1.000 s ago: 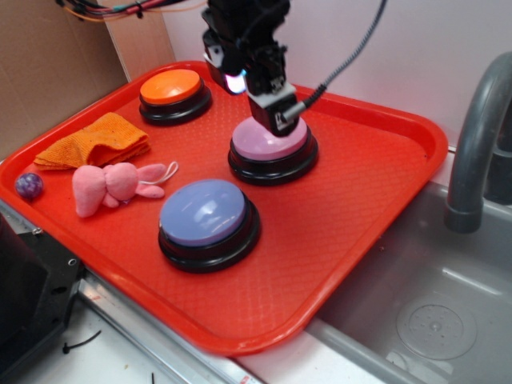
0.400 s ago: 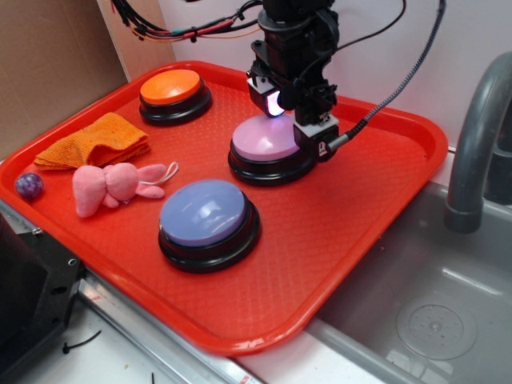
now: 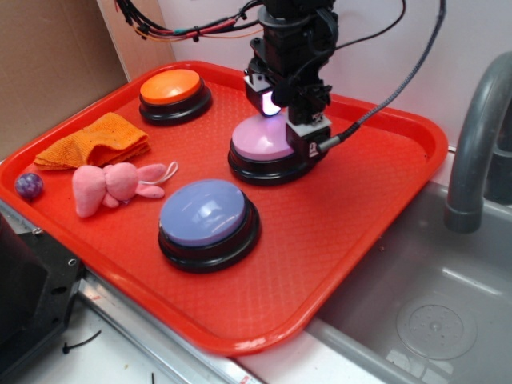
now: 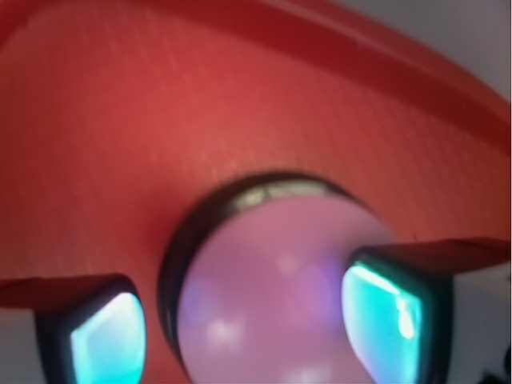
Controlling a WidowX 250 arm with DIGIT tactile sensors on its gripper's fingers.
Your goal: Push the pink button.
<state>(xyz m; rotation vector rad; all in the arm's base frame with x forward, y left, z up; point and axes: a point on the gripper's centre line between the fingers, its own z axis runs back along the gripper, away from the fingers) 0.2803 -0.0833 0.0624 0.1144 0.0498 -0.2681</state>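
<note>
The pink button (image 3: pixel 260 144), a pale pink dome on a black round base, sits in the middle of the red tray (image 3: pixel 360 208). My gripper (image 3: pixel 302 144) hangs straight down over the dome's right side, very low on it. In the wrist view the pink button (image 4: pixel 272 296) fills the space between my two glowing fingertips (image 4: pixel 384 312), and my gripper (image 4: pixel 248 328) is open with the jaws set wide apart. The frames do not show whether a fingertip touches the dome.
On the tray also stand an orange button (image 3: pixel 170 86) at the back left and a blue-lavender button (image 3: pixel 206 212) in front. A pink plush bunny (image 3: pixel 112 186), an orange cloth (image 3: pixel 96 140) and a small purple ball (image 3: pixel 29 186) lie at the left. A sink (image 3: pixel 448 312) and grey faucet (image 3: pixel 480 136) are at the right.
My gripper has swung from the back of the pink button to its right side, then edged slightly left. Nothing else has moved.
</note>
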